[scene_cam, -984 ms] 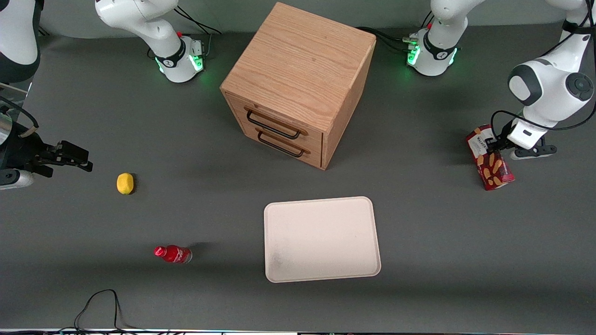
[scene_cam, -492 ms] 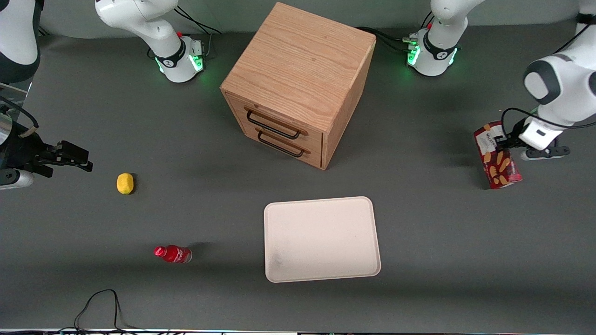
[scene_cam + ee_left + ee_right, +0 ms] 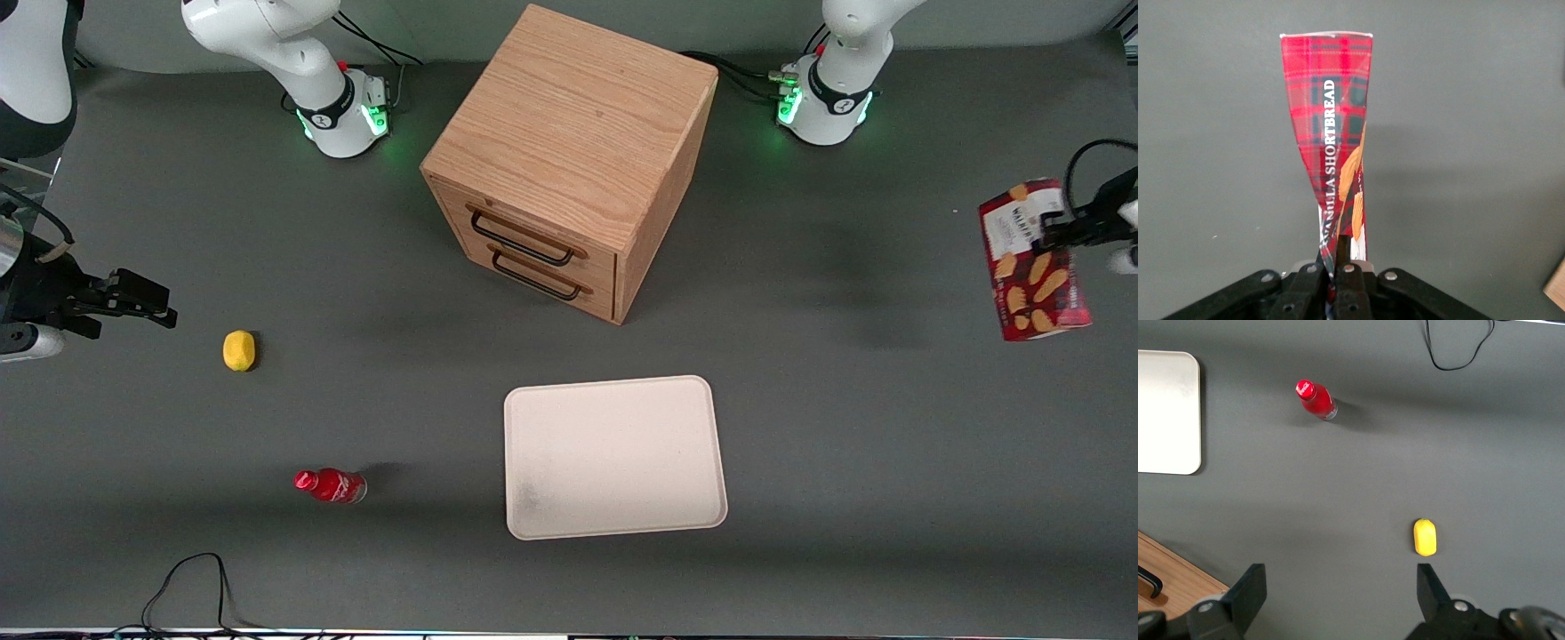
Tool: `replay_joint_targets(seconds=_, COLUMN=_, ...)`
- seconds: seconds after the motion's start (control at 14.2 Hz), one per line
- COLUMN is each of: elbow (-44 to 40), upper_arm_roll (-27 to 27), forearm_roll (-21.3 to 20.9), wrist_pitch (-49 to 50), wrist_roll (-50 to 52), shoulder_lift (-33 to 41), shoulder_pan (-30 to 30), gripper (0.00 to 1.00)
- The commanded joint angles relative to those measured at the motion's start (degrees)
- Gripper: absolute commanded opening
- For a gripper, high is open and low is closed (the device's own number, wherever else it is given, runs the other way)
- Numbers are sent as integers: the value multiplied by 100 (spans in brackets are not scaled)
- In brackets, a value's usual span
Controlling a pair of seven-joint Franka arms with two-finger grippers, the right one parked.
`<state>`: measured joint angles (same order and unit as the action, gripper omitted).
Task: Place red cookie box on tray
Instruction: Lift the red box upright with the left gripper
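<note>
The red cookie box (image 3: 1034, 260), a dark-red plaid carton with a white label and biscuit pictures, hangs in the air well above the table at the working arm's end. My left gripper (image 3: 1058, 233) is shut on its upper part; most of the arm is out of the front view. In the left wrist view the box (image 3: 1331, 133) hangs from the gripper (image 3: 1340, 250), pinched and twisted between the black fingers. The cream-white tray (image 3: 613, 457) lies flat on the table in front of the wooden drawer cabinet, nearer the front camera and far from the box.
A wooden drawer cabinet (image 3: 569, 160) with two black handles stands mid-table. A yellow lemon (image 3: 238, 350) and a small red bottle (image 3: 331, 485) lie toward the parked arm's end. A black cable (image 3: 191, 587) loops at the table's front edge.
My gripper has lifted the red cookie box off the table and carried it up and outward toward the working arm's end. Everything else has stayed put.
</note>
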<state>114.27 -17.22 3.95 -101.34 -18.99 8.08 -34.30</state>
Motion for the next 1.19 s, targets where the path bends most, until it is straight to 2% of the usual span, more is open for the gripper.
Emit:
replay_joint_targets(seconds=0.0, elbow=-1018, upper_arm_roll=26, forearm_roll=-323, wrist_pitch=921, wrist_roll=-79, shoulder_lift=-131, shoulder_pan=20, gripper=0)
replay_joint_targets(seconds=0.28, elbow=-1556, upper_arm_roll=26, forearm_roll=-351, wrist_pitch=1082, wrist_roll=9, shoulder_lift=-236, shoulder_pan=73, gripper=0)
replay_joint_targets(seconds=0.49, elbow=-1916, upper_arm_roll=17, forearm_roll=-385, wrist_pitch=994, wrist_roll=447, shoulder_lift=-570, shoulder_pan=476, gripper=0)
replay_joint_targets(seconds=0.84, elbow=-2715, upper_arm_roll=35, forearm_roll=-710, wrist_pitch=967, wrist_roll=1781, shoulder_lift=-1369, shoulder_pan=1617, gripper=0)
replay_joint_targets(seconds=1.12, elbow=-3314, upper_arm_roll=271, forearm_roll=-904, wrist_pitch=967, wrist_roll=2969, shoulder_lift=-2002, shoulder_pan=2733, gripper=0)
